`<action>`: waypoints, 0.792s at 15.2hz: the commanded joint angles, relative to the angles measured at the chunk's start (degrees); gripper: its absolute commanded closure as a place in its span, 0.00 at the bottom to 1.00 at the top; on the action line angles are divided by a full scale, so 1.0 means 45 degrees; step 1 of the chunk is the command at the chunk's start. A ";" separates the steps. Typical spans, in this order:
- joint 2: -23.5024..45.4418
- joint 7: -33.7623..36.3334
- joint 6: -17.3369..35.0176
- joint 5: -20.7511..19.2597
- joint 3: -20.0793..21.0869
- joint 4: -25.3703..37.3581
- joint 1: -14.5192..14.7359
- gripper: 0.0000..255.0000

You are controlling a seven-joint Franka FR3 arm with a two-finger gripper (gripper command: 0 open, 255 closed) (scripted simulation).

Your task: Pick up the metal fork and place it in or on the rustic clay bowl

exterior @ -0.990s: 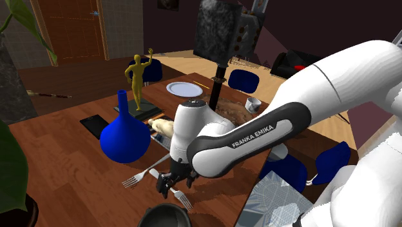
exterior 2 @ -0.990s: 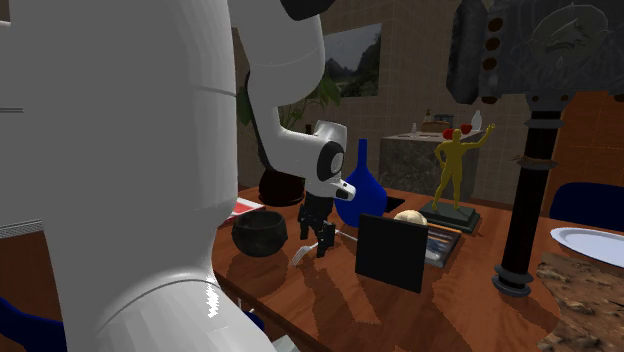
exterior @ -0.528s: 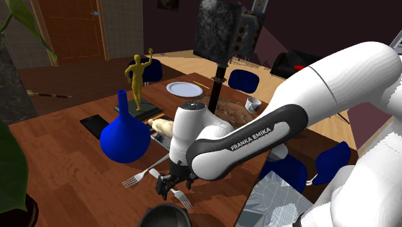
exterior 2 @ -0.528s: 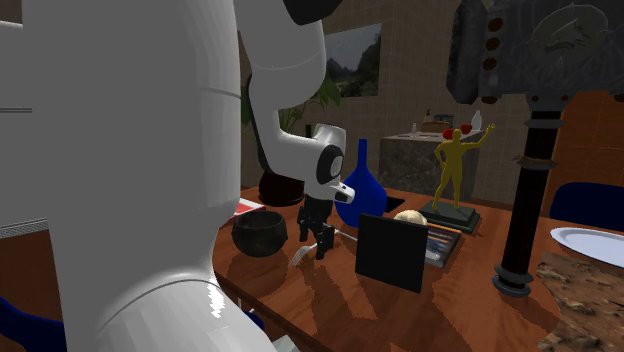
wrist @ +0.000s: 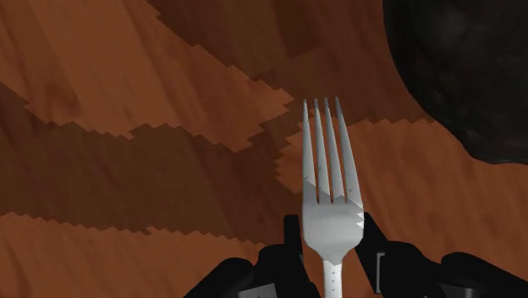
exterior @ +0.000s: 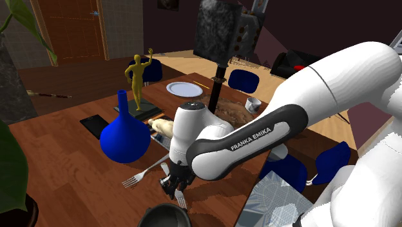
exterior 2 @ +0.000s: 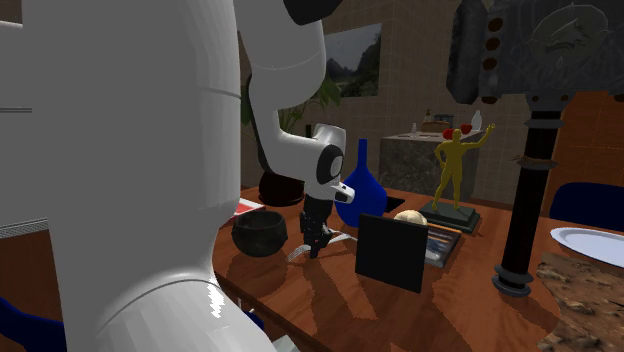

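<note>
Fork [wrist: 328,199]: silver-grey, four long tines, slim handle; clasped at the neck between the two fingers of the black hand [wrist: 330,233]; tines point straight away from the hand, broad face toward the wrist camera; in the shoulder view its tines [exterior: 182,200] stick out below the hand, just beside the bowl's rim, not in the bowl. Bowl [exterior: 169,216]: dark, near black, rough mottled surface; round, upright, mouth up [exterior 2: 259,232]; stands on the brown wood-grain worktop [wrist: 127,127].

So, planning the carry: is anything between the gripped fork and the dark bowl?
Nothing visible does: only bare wooden table lies between the fork, clasped by the gripper, and the dark bowl.
</note>
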 commanded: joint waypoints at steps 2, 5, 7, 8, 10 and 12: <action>0.0002 0.0001 -0.0001 0.0000 -0.0003 -0.0002 -0.0002 1.00; -0.0284 -0.0063 -0.0358 0.0135 0.0010 0.0092 -0.0028 1.00; -0.0561 -0.0119 -0.0718 0.0259 0.0014 0.0196 -0.0048 1.00; -0.0695 -0.0144 -0.0898 0.0317 0.0012 0.0252 -0.0057 1.00; -0.0955 -0.0188 -0.1259 0.0423 0.0004 0.0372 -0.0071 1.00; -0.1202 -0.0225 -0.1619 0.0517 -0.0010 0.0503 -0.0084 1.00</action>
